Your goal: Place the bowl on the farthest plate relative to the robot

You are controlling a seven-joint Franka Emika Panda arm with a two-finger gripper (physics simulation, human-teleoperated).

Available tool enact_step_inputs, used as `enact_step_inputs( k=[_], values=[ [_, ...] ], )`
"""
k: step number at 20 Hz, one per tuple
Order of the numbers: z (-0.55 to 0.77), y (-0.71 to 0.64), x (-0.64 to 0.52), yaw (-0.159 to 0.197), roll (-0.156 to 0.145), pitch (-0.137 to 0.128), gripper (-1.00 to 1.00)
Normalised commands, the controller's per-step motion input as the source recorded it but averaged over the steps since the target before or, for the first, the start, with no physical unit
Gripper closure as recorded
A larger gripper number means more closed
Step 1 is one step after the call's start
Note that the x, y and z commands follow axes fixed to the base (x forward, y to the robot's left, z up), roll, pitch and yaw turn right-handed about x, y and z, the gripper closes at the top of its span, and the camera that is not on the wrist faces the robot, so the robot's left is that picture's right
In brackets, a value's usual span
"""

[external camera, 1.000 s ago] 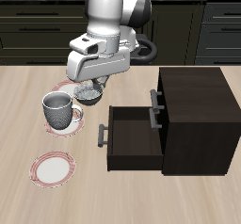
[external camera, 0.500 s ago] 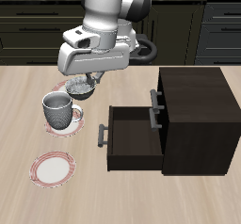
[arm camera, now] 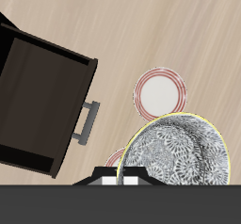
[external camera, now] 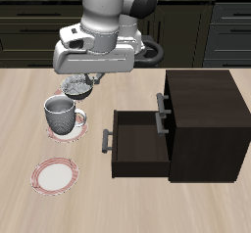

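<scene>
My gripper [external camera: 78,79] is shut on the rim of the small black bowl [external camera: 75,84] with the grey patterned inside and holds it in the air, above the table. In the wrist view the bowl [arm camera: 181,152] fills the foreground at my fingertips [arm camera: 120,178]. The plate [external camera: 54,174] nearest the table's front edge lies bare; it also shows in the wrist view [arm camera: 160,91]. A second plate [external camera: 71,129] farther back carries a grey mug [external camera: 60,113]. The rim of a third plate [external camera: 61,90] shows just below the held bowl.
A dark wooden cabinet [external camera: 201,119] stands beside the plates with its drawer [external camera: 137,139] pulled open toward them; its handle [arm camera: 88,122] shows in the wrist view. A pink plate rim [arm camera: 117,159] peeks from behind the bowl there.
My gripper has risen with the bowl in it and moved sideways away from the cabinet. The mug, plates and drawer have not moved.
</scene>
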Motion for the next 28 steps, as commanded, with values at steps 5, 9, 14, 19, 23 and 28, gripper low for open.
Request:
enact_step_inputs(
  k=[5,9,14,19,23,28],
  values=[
    [0.19,0.01,-0.03,-0.03,0.007,-0.017,1.0],
    [0.1,-0.03,0.01,-0.026,0.003,0.003,1.0],
    [0.06,-0.13,0.13,-0.036,-0.026,0.016,1.0],
    [0.06,-0.13,0.16,-0.068,0.009,0.023,1.0],
    [0.05,-0.19,0.21,-0.054,0.004,0.015,1.0],
    [0.04,-0.08,0.22,-0.006,-0.002,-0.003,1.0]
  ],
)
